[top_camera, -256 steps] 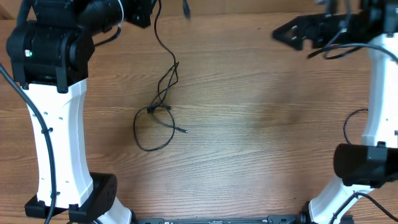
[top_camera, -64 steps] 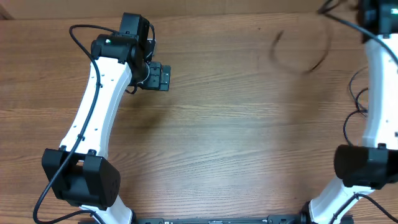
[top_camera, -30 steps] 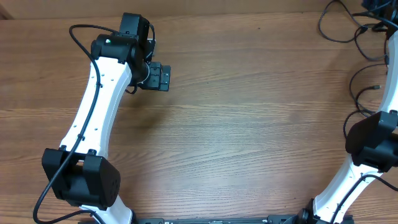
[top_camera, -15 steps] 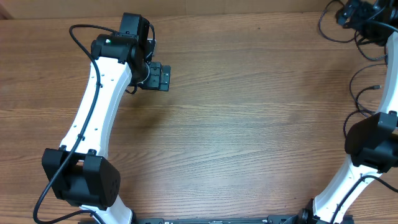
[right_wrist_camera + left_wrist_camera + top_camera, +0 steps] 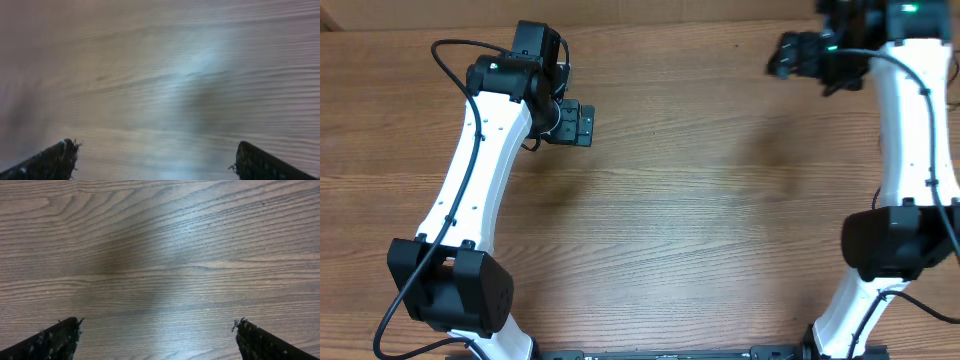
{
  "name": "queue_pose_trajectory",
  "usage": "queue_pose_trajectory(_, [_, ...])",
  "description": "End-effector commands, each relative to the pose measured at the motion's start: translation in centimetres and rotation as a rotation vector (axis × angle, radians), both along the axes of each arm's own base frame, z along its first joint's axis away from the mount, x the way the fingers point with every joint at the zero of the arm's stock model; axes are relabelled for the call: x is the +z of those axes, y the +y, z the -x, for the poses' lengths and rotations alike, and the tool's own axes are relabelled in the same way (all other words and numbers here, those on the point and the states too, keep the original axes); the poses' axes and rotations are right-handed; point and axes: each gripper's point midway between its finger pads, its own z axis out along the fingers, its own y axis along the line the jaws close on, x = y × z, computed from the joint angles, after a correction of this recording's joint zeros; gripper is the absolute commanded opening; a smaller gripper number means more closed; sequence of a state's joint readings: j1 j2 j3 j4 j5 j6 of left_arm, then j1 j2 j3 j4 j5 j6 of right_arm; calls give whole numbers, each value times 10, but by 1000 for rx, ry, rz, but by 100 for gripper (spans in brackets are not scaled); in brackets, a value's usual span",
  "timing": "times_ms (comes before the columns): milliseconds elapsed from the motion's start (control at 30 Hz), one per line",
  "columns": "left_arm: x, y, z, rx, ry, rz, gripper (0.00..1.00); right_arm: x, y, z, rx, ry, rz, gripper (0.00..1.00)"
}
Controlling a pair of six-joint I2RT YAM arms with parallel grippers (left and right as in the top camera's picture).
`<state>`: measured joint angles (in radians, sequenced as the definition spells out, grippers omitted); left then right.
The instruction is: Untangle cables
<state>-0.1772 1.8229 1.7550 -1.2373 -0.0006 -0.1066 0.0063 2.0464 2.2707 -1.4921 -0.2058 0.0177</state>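
Note:
The cables barely show at the right edge of the overhead view; they are mostly hidden or out of frame. My left gripper (image 5: 582,124) hovers over the back left of the wooden table (image 5: 700,220), open. In the left wrist view the left gripper (image 5: 157,332) has only bare wood between its two dark fingertips (image 5: 62,337). My right gripper (image 5: 786,55) is at the back right, blurred with motion. In the right wrist view the right gripper (image 5: 155,152) stands open over blurred bare wood, with nothing between its fingers.
The left arm's white link (image 5: 470,190) stretches from the front left base to the back. The right arm's white link (image 5: 910,140) runs along the right edge. A thick black robot wire (image 5: 450,48) loops near the left wrist.
The right arm has swung left from the far right corner, out over the table. The thin cords seen at the right edge earlier are now mostly hidden. The left arm has come down and its gripper has opened.

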Motion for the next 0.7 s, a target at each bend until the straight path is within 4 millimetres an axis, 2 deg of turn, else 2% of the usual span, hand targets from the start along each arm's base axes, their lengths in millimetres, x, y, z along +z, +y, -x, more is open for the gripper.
queue_pose_trajectory(0, [-4, -2, 2, 14, 13, 4, 100, 9, 33, 19, 76, 16, 19, 100])
queue_pose_trajectory(167, [-4, -2, 2, 14, 13, 4, 100, 5, 67, 38, 145, 68, 20, 100])
queue_pose_trajectory(267, [-4, -2, 2, 14, 13, 4, 100, 5, 78, 40, 171, 68, 21, 100])
queue_pose_trajectory(367, [-4, -2, 2, 14, 13, 4, 100, 6, 86, 40, 188, 56, 21, 100])
queue_pose_trajectory(667, [-4, -2, 2, 14, 13, 4, 100, 6, 86, 40, 188, 56, 21, 100])
